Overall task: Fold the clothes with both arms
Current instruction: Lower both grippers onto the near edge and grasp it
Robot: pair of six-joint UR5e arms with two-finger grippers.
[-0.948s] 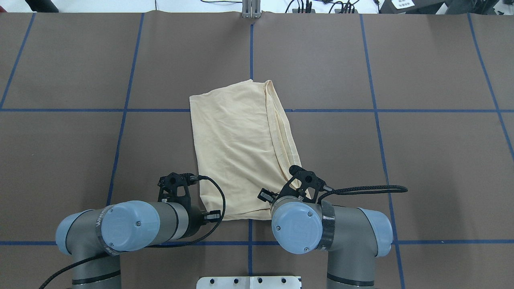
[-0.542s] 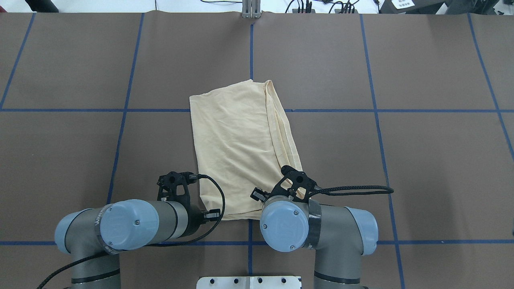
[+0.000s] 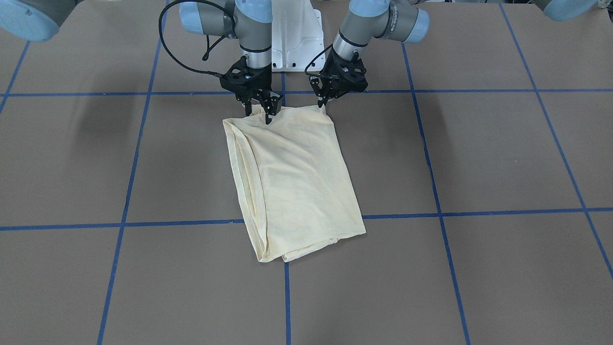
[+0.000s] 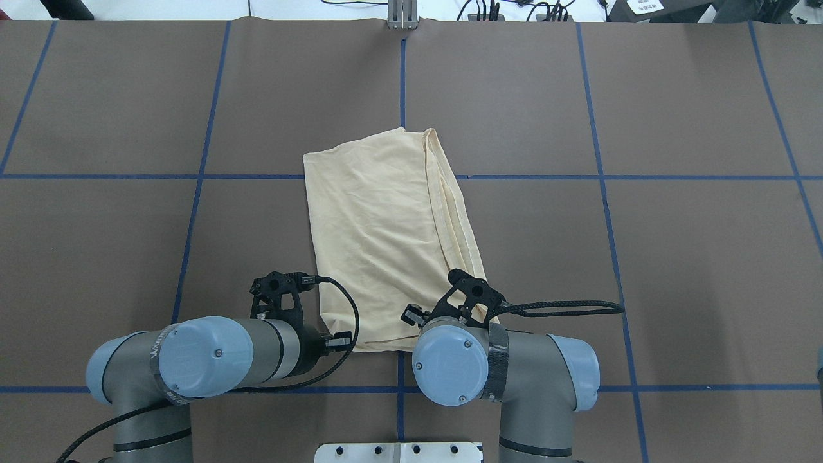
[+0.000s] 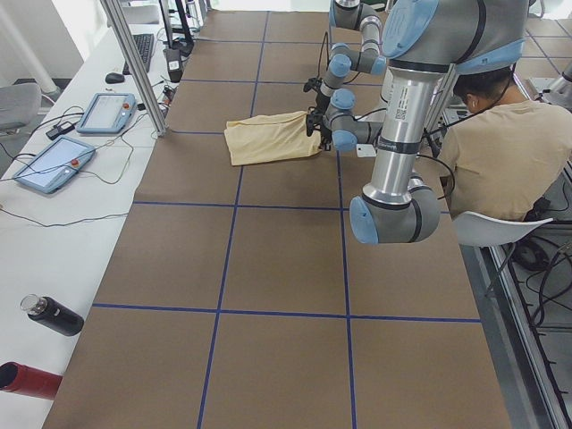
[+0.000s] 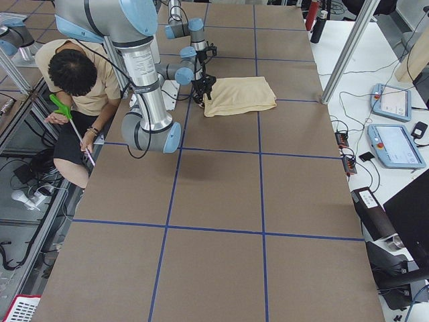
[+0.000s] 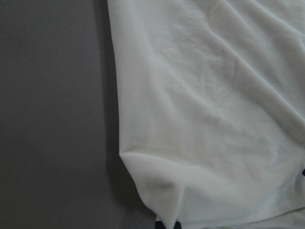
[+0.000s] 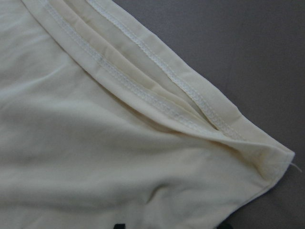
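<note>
Overhead exterior: we see the T-shirt [image 4: 379,238] folded into a long panel on the bench [image 4: 643,257]. It runs forward from both hands, and its near edge lies right beneath them.
Left hand [image 3: 321,103]: pressed together on the near corner at its side, as far as we can judge. In the left wrist view the cloth puckers toward its tips.
Right hand [image 3: 257,114]: spread, tips astride the cloth just inside the corner with the stacked hems [image 8: 157,95]; nothing pinched yet.
Step in hand: we judge the right hand is taking the second near corner.
Doing it well: we would lower the right hand straight down, catch every hem layer and close fully before lifting. Then we would raise both hands level and together.
Risk: a top-layer-only pinch would let the thin fabric peel open.
</note>
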